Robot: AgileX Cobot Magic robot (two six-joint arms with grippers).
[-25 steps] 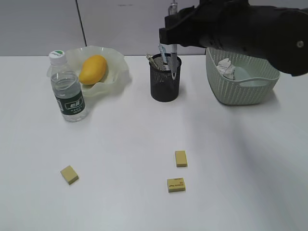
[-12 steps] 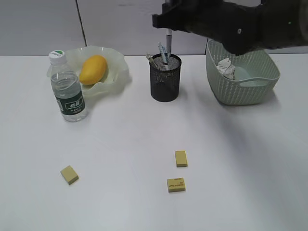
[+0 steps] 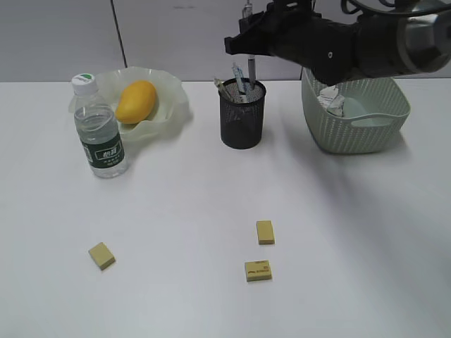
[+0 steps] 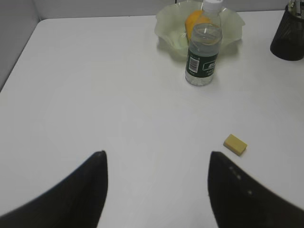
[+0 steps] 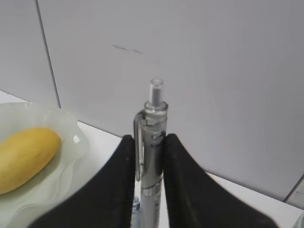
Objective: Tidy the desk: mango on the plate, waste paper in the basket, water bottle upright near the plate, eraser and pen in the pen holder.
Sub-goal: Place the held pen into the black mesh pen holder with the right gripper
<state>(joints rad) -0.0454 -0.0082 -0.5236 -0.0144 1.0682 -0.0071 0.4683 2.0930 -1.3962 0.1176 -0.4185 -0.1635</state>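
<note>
Right tool (image 5: 146, 156) pinches the pen (image 5: 151, 137) upright over the pen holder (image 3: 242, 113) at my 12 o'clock, left tool (image 4: 156, 185) gapes idle; mango (image 3: 135, 101) plated, waste paper (image 3: 331, 98) binned, water bottle (image 3: 99, 130) upright, I judge three erasers (image 3: 264, 232) remain on the table (image 3: 183, 211).

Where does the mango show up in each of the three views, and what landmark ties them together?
Exterior view: mango at upper left, lying in the plate, behind the bottle.
Left wrist view: top centre, mango mostly hidden behind the bottle, in the plate.
Right wrist view: lower left, mango in the plate, left of the pen.
Shared landmark: the wavy-rimmed plate, in all three.
</note>
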